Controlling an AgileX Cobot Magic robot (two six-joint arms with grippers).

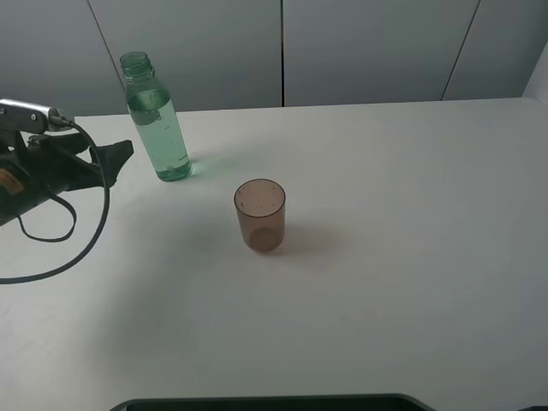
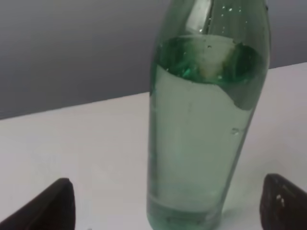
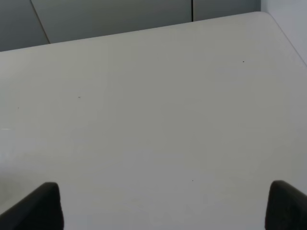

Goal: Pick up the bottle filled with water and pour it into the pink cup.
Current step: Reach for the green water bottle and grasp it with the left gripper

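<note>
Left gripper [image 1: 116, 154] is seen at mid-left, near the bottle [image 1: 158, 128] at upper left; the pink cup [image 1: 260, 216] stands at centre.

Left wrist view: the bottle is framed between wide-open, empty jaws, untouched. It should be centred before closing.

Right wrist view: the right gripper [image 3: 165, 206] is shown open and empty.

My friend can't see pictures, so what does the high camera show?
A clear green bottle of water stands uncapped on a white table, a pink cup nearby. The left arm's dark fingers sit just left of the bottle.
</note>
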